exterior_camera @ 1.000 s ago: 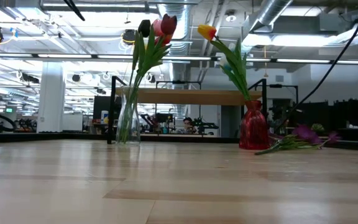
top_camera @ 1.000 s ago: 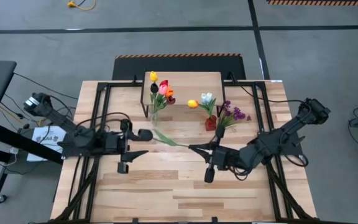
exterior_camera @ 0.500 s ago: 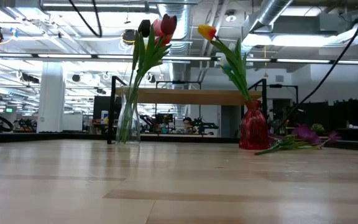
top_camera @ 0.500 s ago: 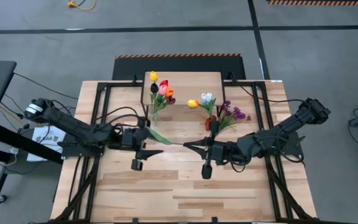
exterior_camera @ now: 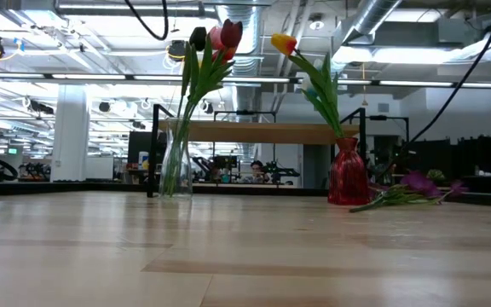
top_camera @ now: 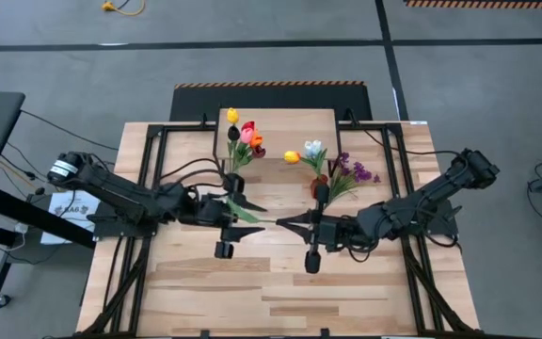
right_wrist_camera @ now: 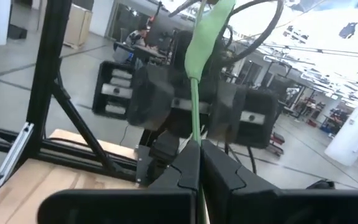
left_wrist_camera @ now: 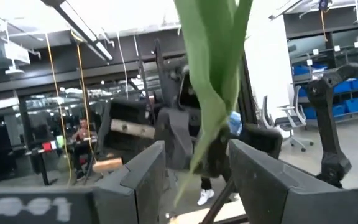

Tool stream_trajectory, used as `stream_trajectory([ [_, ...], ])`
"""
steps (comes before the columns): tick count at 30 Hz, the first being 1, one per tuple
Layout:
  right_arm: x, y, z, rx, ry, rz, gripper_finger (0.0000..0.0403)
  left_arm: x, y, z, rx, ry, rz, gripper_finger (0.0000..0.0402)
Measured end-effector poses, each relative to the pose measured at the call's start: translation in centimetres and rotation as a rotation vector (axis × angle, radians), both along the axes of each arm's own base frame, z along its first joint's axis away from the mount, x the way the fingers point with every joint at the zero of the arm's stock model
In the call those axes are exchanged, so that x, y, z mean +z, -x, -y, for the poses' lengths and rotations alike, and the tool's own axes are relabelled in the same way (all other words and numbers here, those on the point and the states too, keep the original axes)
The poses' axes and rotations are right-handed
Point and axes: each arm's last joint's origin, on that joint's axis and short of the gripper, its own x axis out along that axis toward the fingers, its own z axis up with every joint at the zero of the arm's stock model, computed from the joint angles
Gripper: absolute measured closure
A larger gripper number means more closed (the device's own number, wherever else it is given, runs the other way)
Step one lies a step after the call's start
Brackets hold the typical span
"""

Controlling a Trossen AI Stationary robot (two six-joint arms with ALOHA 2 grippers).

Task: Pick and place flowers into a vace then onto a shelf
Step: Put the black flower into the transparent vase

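A green-stemmed flower (top_camera: 263,218) hangs in the air between my two grippers over the table's middle; its head does not show. My right gripper (top_camera: 283,222) is shut on its stem. My left gripper (top_camera: 249,218) is open, its fingers standing on either side of the flower's long green leaf (left_wrist_camera: 210,74); whether they touch it I cannot tell. A clear glass vase (exterior_camera: 176,162) holds several tulips (top_camera: 243,137). A red vase (exterior_camera: 348,172) holds yellow and white tulips (top_camera: 307,153). Purple sprigs (top_camera: 351,174) lie on the table beside it. The shelf (top_camera: 285,121) stands at the far edge. My right gripper pinches the thin green stem (right_wrist_camera: 194,121) between its two fingers, near the stem's end. The fingers come level from the table's right and lie along the stem. The flower reaches out past the fingertips toward the left gripper, with its leaf (right_wrist_camera: 207,31) farther along.
Black frame rails (top_camera: 158,169) run along the table's left and right sides. Bare wood planks (top_camera: 271,292) fill the near half of the table. The two vases stand just in front of the shelf's legs (exterior_camera: 152,162).
My left gripper has moved toward the table's right, closing on the right gripper, and its open fingers now stand around the flower's leaf. My right gripper has kept its hold on the stem and shifted slightly to the left.
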Motion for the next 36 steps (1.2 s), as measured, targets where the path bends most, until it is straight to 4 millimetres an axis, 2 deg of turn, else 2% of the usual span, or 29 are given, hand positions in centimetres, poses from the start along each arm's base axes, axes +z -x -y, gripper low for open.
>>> stream_trajectory([
  [11,-0.2,-0.1,0.0,-0.002,0.011,-0.013,0.0403,0.5,0.0,0.0,0.003,0.000,0.016,0.0233],
  [14,-0.3,-0.1,0.0,-0.002,0.015,-0.020,0.0403,0.5,0.0,0.0,0.007,-0.010,0.018,0.0243],
  [18,-0.3,-0.1,0.0,-0.004,0.017,-0.020,0.0403,0.5,0.0,0.0,0.022,-0.032,0.021,0.0287],
  [23,-0.4,-0.1,0.0,-0.006,0.024,-0.031,0.0402,0.4,-0.1,0.0,0.029,-0.051,0.014,0.0386],
  [25,-0.4,-0.1,0.0,-0.012,0.025,-0.034,0.0398,0.5,0.1,-0.1,0.054,-0.049,0.001,0.0392],
  [29,-0.7,-0.1,0.0,-0.018,0.038,-0.055,0.0368,1.0,0.6,-0.4,0.110,-0.071,-0.076,0.0398],
  [36,-0.8,0.0,0.1,-0.066,0.045,-0.073,0.0261,3.1,1.9,-1.2,0.206,-0.098,-0.223,0.0400],
])
